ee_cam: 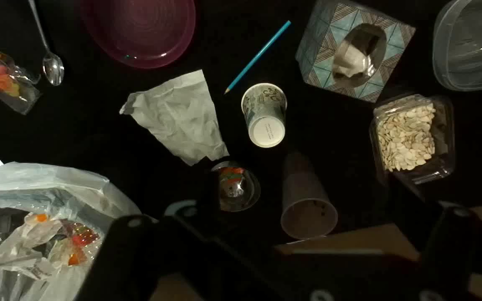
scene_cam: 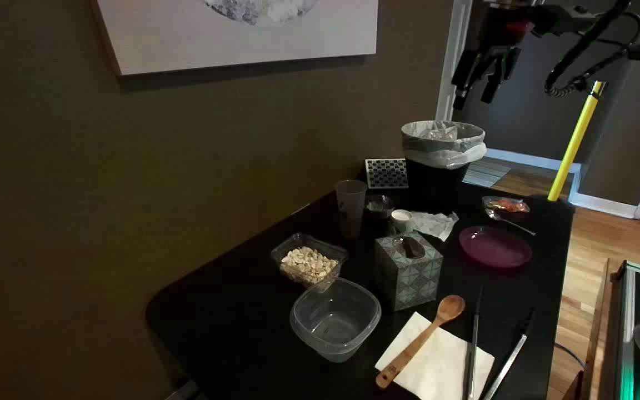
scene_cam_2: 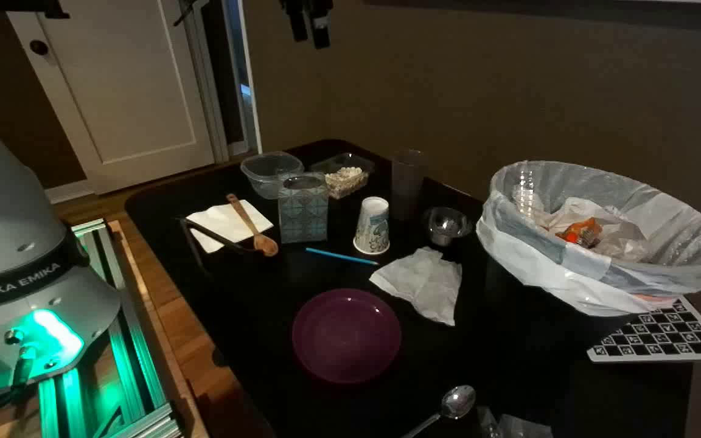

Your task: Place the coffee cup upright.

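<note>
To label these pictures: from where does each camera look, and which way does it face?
Exterior view, from the metal spoon side, toward the tissue box: base left, tool top.
Exterior view, from the clear tub side, toward the bin: tool and base right.
Wrist view, overhead, facing down at the overturned coffee cup: tool at bottom.
Both exterior views share the plate.

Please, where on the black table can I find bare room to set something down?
The black table looks bare in two patches: between the clear tub and the rounded corner, and between purple plate, metal spoon, crumpled paper and bin. Crowded: around the inverted coffee cup, by pencil, small bowl, tumbler and tissue box.
</note>
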You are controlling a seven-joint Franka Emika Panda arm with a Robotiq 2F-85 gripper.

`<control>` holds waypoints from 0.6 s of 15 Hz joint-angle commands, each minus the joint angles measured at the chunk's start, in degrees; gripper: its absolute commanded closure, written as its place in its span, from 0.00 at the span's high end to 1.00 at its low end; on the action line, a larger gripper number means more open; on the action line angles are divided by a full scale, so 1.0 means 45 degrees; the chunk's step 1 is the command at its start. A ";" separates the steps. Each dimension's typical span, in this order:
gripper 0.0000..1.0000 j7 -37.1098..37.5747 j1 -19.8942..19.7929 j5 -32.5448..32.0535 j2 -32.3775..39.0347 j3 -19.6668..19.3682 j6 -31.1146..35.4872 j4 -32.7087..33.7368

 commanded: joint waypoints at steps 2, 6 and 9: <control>1.00 0.0026 0.0062 -0.0037 0.0006 -0.0056 -0.0044 0.0033; 1.00 0.0026 0.0062 -0.0037 0.0006 -0.0056 -0.0044 0.0033; 1.00 0.0693 -0.0373 -0.0308 0.0509 0.0049 0.0072 0.0081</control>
